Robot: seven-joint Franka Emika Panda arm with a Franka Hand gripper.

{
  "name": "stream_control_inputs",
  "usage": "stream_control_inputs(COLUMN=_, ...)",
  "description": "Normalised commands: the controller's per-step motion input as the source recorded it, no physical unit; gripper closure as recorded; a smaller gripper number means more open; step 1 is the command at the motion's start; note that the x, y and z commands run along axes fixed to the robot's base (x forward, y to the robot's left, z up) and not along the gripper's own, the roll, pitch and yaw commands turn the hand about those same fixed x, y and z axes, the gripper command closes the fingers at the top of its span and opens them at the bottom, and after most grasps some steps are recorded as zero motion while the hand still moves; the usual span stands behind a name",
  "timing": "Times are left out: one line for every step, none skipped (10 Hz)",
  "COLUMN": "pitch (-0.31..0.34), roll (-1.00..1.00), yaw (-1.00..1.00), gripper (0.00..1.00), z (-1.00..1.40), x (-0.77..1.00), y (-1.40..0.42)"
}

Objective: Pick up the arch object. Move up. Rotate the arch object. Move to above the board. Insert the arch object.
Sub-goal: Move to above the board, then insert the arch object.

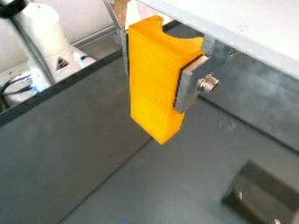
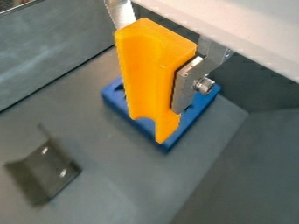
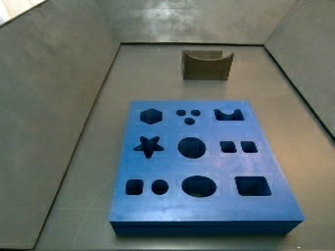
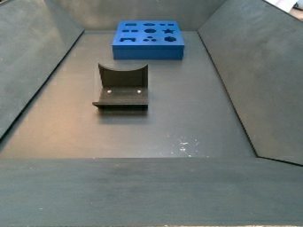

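Step in hand: judged to be the carry toward the board, with the lift apparently done; whether the rotation is finished cannot be told.
Tool [image 1: 176,66]: clamped on the arch object [image 1: 156,77], seen in both wrist views; one silver finger plate [image 1: 191,83] lies flat against the block's side, the opposite finger is mostly hidden behind the block.
Tool location: high above the surface; it does not appear in either side view, so it sits out of their frames.
Arch object: bright yellow-orange, held with its long axis hanging down from the jaws, clear of the floor; its lower end is free in the air [image 2: 152,79].
Board: blue slab with dark cut-outs, flat on the grey surface [image 3: 203,167]; in a wrist view a corner of it shows directly beneath the hanging block [image 2: 122,98].
Arch notch: at the board's far edge in a side view [image 3: 232,115], empty.
Fixture: dark bracket [image 4: 122,87] on its base plate, well apart from the board; also visible in both wrist views [image 2: 41,166].
Alignment: block overlaps a broad middle part of the board in the wrist view; whether it is over the notch cannot be told.
Next move calls for: any sideways shift needed until the block hangs over the notch, matching its orientation to the cut-out, then a straight slow descent.
Risk: judged that a small twist error would catch the block on the notch rim.
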Motion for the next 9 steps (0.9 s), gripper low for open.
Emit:
stream_control_inputs(pitch=0.044, roll=-0.01, yaw=0.01, gripper=1.0, z=-0.08, x=0.63, y=-1.0)
stream_control_inputs(pitch=0.041, roll=-0.02, yaw=0.01, gripper=1.0, z=-0.07, x=0.64, y=-1.0)
stream_control_inputs(pitch=0.044, roll=0.0, yaw=0.01, gripper=1.0, z=-0.06, x=0.66, y=-1.0)
stream_control_inputs(pitch=0.043, roll=0.01, yaw=0.01, gripper=1.0, z=-0.04, x=0.51, y=-0.75)
stream_control_inputs(pitch=0.045, roll=0.03, yaw=0.01, gripper=1.0, z=-0.02, x=0.3, y=-0.39)
stream_control_inputs(pitch=0.04, roll=0.03, yaw=0.01, gripper=1.0, z=0.01, x=0.21, y=-0.27)
stream_control_inputs(pitch=0.007, roll=0.0, yaw=0.0, gripper=1.0, z=0.0, x=0.03, y=0.0)
stream_control_inputs(pitch=0.0, roll=0.06, yaw=0.0, gripper=1.0, z=-0.16, x=0.0, y=0.0)
stream_control_inputs(pitch=0.0, roll=0.16, yaw=0.3, gripper=1.0, z=-0.88, x=0.48, y=-0.26)
